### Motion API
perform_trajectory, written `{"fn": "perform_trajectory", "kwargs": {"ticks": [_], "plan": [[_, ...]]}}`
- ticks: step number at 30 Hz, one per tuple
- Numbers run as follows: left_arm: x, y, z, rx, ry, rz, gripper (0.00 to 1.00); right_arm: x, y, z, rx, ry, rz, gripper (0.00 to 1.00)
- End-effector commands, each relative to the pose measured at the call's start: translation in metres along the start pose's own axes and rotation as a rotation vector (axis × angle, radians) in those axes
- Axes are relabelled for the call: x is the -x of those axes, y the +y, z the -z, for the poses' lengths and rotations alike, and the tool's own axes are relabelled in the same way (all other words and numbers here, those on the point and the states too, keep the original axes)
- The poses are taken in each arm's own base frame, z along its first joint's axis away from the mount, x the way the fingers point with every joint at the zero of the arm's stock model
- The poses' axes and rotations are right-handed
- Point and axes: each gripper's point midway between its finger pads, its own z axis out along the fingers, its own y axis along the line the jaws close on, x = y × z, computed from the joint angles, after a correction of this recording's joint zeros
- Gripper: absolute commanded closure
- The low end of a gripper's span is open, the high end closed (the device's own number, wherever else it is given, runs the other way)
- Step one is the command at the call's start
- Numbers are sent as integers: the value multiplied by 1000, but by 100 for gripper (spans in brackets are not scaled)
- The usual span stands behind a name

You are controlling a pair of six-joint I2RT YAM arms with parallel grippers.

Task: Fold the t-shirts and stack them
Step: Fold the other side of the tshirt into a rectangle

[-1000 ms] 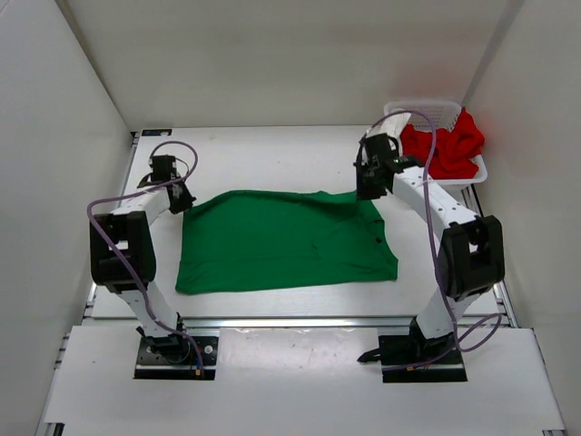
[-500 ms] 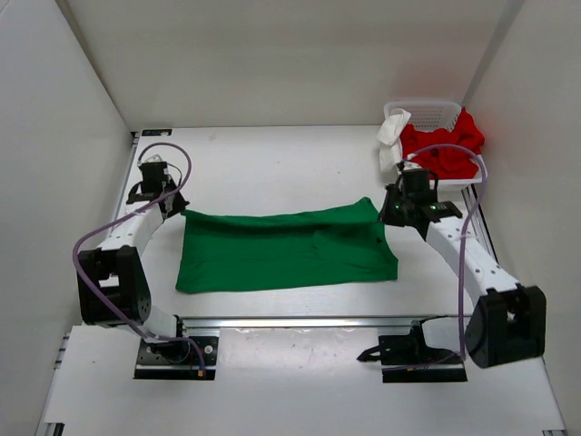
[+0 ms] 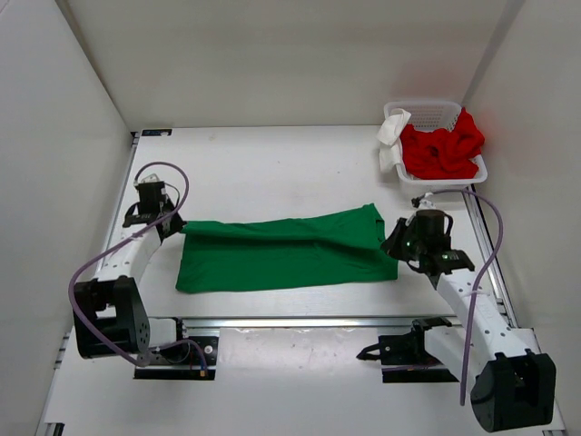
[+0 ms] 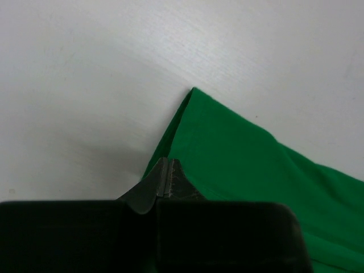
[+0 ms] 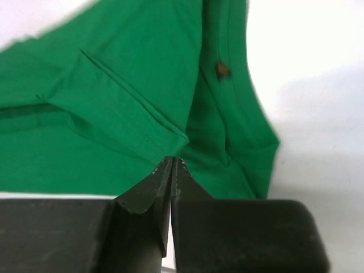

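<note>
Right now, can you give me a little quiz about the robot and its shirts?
1. Pick one: which shirt do both jaws pinch? A red, B green, C white.
2. True or false: the red shirt is in the basket.
3. How many shirts lie on the table, outside the basket?

Key
1. B: the green shirt, with one set of jaws shut on each end.
2. True.
3. One.
</note>
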Motion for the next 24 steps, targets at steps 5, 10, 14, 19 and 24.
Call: {"fn": "perform_trajectory", "kwargs": {"ticks": [5, 10, 14, 19, 24], "plan": [[-32, 18, 12, 1, 75, 20, 100, -48, -8, -8, 23, 46, -100, 100], [-46, 21, 18, -39, 65, 72, 85, -59, -15, -6, 30, 1, -131, 95], [-44, 25, 19, -55, 68, 127, 62, -45, -17, 1, -9, -48, -117, 82], [-11, 8, 36, -111, -80, 171, 65, -6, 16, 10, 80, -127, 5, 81], [-28, -61, 45, -311, -74, 102, 70, -4, 76, -30, 201, -37, 166, 100]]}}
